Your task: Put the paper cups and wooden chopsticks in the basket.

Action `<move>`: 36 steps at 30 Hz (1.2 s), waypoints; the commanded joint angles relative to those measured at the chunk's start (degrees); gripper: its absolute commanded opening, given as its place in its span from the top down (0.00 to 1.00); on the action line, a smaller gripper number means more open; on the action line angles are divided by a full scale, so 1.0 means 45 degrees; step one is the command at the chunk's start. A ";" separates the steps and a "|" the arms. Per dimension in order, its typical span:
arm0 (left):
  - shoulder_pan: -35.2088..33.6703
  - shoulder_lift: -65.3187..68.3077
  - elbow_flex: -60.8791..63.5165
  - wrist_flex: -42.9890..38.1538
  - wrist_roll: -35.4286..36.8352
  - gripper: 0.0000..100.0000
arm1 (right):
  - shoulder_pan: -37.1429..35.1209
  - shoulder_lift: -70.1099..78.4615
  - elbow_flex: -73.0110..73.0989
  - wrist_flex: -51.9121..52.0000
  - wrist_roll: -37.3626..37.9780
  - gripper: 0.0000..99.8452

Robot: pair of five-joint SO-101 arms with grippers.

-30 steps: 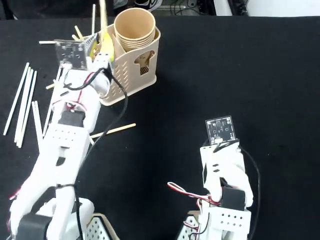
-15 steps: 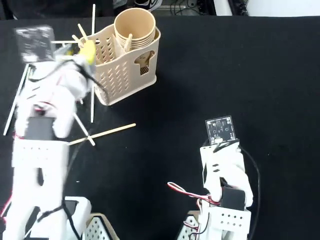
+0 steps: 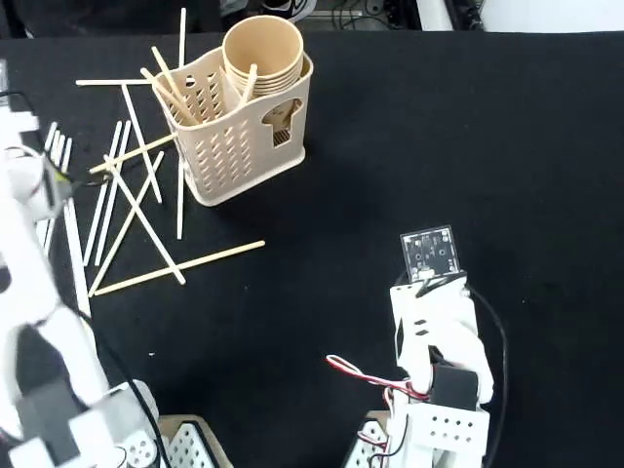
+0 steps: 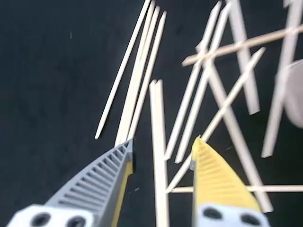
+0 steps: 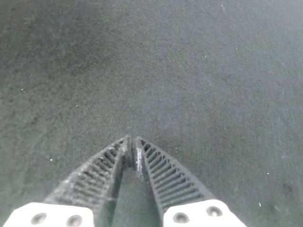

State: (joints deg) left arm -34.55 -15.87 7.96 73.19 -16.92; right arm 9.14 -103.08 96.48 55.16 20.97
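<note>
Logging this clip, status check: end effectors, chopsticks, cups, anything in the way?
Left end effector open over loose chopsticks. Right end effector shut above table. Cups stacked in basket. No obstruction seen.

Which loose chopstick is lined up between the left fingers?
The chopstick running lengthwise under the gap of the left gripper; the rest lie aside or angled.

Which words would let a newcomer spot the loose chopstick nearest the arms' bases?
Start at the cream basket holding the paper cups at the far side of the black table. Loose chopsticks lie beside it, and the target chopstick is the one nearest the arms' bases. Unlike its steeply angled neighbours, it lies almost crosswise, with one end reaching out alone onto bare cloth.
</note>
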 commanded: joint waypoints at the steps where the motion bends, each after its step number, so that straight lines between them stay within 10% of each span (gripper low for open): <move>1: -0.0928 0.2891 -0.1983 0.0039 -0.1446 0.80 | -0.0176 -0.0850 0.0010 -0.0020 0.0098 0.99; 17: -0.0967 1.4144 -1.1048 0.0254 -0.1719 0.80 | -0.0176 -0.0850 0.0010 0.0000 0.0098 0.99; 36: -0.0674 1.8774 -1.7397 0.5021 -0.2520 0.97 | -0.0176 -0.0850 0.0010 0.0000 0.0098 0.99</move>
State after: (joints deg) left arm -36.84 67.12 -65.80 91.82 -27.91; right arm 9.14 -103.08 96.48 55.16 20.97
